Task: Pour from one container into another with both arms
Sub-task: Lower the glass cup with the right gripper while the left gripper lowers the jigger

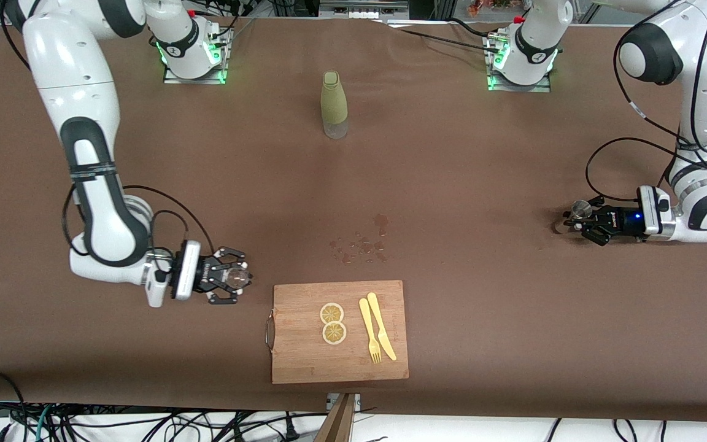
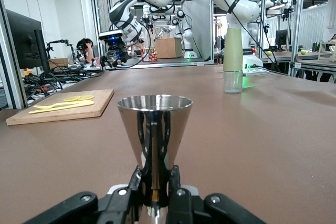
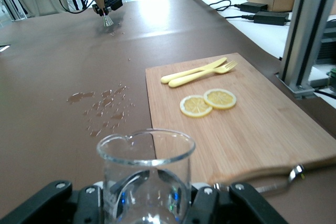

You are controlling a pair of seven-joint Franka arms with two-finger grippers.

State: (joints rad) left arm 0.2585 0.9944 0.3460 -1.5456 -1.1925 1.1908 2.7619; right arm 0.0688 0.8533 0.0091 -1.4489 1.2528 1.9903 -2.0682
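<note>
Now | left hand (image 1: 574, 222): grips steel cup (image 2: 154, 129) | right hand (image 1: 237, 283): grips glass beaker (image 3: 145, 174)

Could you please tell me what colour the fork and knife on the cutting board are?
Pale yellow, both fork and knife; clearest in the front view.

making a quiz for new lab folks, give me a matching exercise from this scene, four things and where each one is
Things:
1. metal cup
2. glass beaker
3. lemon slices
4. green bottle

Places:
A. standing between the two arm bases
B. held in the left gripper
C. lying on the cutting board, beside the yellow knife and fork
D. held in the right gripper

Pairs: 1-B, 2-D, 3-C, 4-A
</note>
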